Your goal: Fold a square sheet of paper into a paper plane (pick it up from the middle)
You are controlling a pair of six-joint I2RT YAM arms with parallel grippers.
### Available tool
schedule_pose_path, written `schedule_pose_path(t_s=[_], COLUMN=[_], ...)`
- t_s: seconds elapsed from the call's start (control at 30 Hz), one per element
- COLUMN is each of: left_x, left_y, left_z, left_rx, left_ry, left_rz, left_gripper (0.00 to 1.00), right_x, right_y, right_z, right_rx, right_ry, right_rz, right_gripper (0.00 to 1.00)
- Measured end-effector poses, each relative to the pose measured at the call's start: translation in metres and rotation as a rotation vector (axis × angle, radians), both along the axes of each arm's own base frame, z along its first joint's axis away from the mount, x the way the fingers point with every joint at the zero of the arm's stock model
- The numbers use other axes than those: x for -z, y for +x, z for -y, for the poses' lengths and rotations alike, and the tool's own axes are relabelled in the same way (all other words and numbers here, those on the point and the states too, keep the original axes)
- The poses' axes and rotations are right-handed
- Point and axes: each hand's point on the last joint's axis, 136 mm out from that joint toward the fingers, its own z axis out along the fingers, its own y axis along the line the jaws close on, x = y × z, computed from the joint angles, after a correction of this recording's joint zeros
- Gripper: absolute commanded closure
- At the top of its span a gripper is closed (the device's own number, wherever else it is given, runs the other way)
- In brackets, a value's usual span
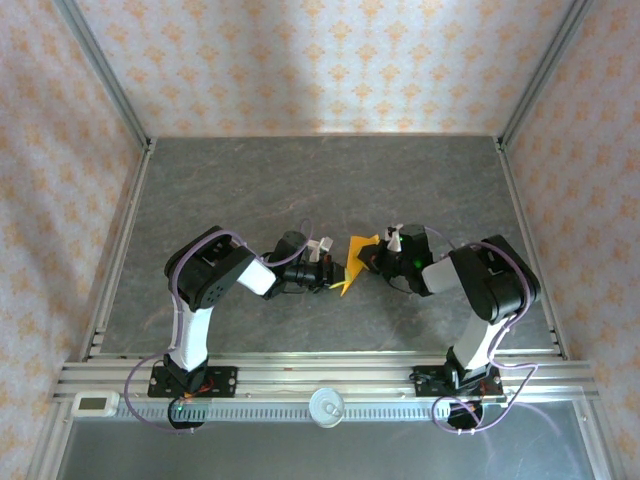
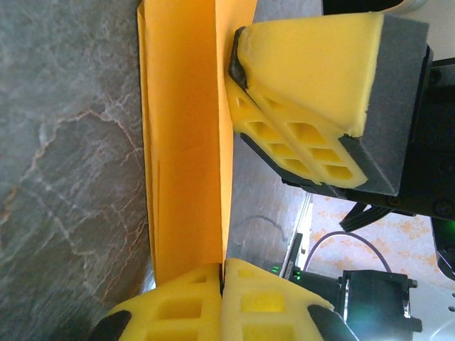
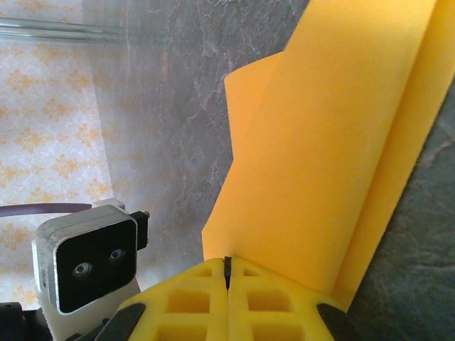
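Observation:
The orange sheet of paper [image 1: 352, 270] is folded into long layers and hangs above the middle of the table between both grippers, pointed end toward the near side. My left gripper [image 1: 338, 272] is shut on its left edge. In the left wrist view the yellow fingertips [image 2: 242, 284] pinch the paper [image 2: 185, 142], and the right gripper's fingers [image 2: 306, 92] grip its right side edge. My right gripper [image 1: 372, 258] is shut on the right side; its closed tips [image 3: 227, 266] clamp the paper's edge [image 3: 327, 142].
A grey marbled table [image 1: 300, 180] lies inside an aluminium frame with patterned walls on three sides. A rail along the near edge carries a round white knob [image 1: 327, 405] and a small white device [image 1: 95, 403]. The left wrist camera [image 3: 85, 263] sits close beside my right fingers.

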Motion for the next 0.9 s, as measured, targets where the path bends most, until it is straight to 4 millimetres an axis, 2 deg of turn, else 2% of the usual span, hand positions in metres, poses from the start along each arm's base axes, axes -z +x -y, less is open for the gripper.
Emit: schedule_pose_path(t_s=[0.67, 0.8, 0.9], left_x=[0.004, 0.005, 0.007], left_y=[0.002, 0.003, 0.002], left_z=[-0.001, -0.002, -0.004], left_rx=[-0.002, -0.001, 0.010], left_ry=[0.025, 0.045, 0.071], left_rz=[-0.030, -0.009, 0.027], left_gripper=[1.00, 0.90, 0.86], right_x=[0.012, 0.013, 0.014], right_y=[0.001, 0.001, 0.001], right_z=[0.000, 0.000, 0.000], right_rx=[-0.030, -0.041, -0.045], right_ry=[-0.061, -0.074, -0.081], right_rz=[-0.043, -0.049, -0.052], right_gripper=[1.00, 1.00, 1.00])
